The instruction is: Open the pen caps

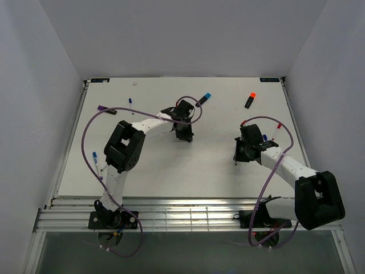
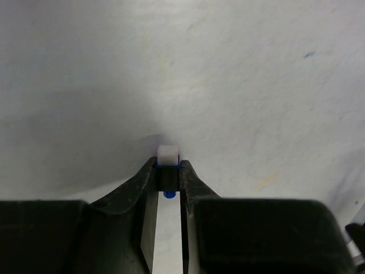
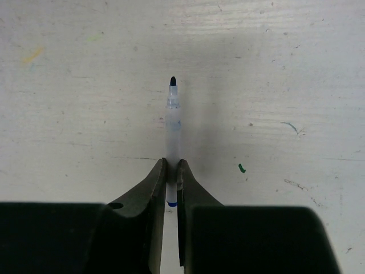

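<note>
My left gripper (image 2: 168, 171) is shut on a tiny slim pen cap (image 2: 167, 152); its whitish end and blue edges poke out past the fingertips, just above the table. In the top view this gripper (image 1: 183, 131) hangs over the table's middle back. My right gripper (image 3: 171, 171) is shut on a thin white pen barrel (image 3: 173, 125), whose bare dark tip points away with no cap on it. That gripper (image 1: 237, 155) is at the centre right. Capped highlighters lie behind: purple (image 1: 106, 109), blue (image 1: 203, 99) and orange (image 1: 250, 100).
Slim pens lie scattered: one blue-capped at the back left (image 1: 130, 103), another by the left edge (image 1: 94, 157), a red-capped one at the right (image 1: 275, 132). The white table (image 1: 199, 171) ends in a metal rail at the front. Purple cables loop over both arms.
</note>
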`<state>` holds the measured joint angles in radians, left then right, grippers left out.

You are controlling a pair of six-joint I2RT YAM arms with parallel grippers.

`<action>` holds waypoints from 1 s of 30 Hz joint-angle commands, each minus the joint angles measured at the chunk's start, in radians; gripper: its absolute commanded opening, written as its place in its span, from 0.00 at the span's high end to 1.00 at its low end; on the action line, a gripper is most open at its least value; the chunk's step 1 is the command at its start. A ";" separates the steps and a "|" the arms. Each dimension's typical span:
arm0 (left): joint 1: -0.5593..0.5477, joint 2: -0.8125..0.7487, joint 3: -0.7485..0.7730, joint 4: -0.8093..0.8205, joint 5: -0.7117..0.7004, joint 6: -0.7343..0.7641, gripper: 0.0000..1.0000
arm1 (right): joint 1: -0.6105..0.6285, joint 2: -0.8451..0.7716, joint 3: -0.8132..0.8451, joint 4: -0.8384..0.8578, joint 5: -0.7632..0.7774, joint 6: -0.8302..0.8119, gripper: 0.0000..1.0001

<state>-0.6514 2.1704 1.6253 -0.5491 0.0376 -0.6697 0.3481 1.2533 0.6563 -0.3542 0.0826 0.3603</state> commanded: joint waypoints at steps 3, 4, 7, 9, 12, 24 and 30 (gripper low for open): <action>-0.008 -0.269 -0.227 0.069 -0.073 0.045 1.00 | -0.018 0.073 0.043 0.037 0.011 -0.070 0.92; -0.008 -0.296 -0.296 0.078 -0.071 0.045 1.00 | -0.020 0.081 0.049 0.044 0.011 -0.072 0.92; -0.013 -0.378 -0.401 0.103 -0.050 0.044 1.00 | -0.018 0.116 0.080 0.075 -0.029 -0.087 0.92; -0.022 -0.403 -0.438 0.107 -0.041 0.042 1.00 | -0.012 0.146 0.106 0.098 -0.050 -0.090 0.92; -0.030 -0.443 -0.508 0.132 -0.039 0.030 1.00 | 0.021 0.199 0.162 0.100 -0.052 -0.089 0.92; -0.036 -0.471 -0.616 0.169 -0.048 0.007 0.99 | 0.043 0.344 0.241 0.106 -0.027 -0.052 0.90; -0.037 -0.463 -0.620 0.169 -0.062 -0.007 0.89 | 0.048 0.327 0.197 0.121 -0.029 -0.050 0.88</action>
<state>-0.6838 1.7466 1.0195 -0.3897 -0.0036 -0.6632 0.3912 1.5974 0.8738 -0.2569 0.0460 0.3065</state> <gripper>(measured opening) 0.268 0.124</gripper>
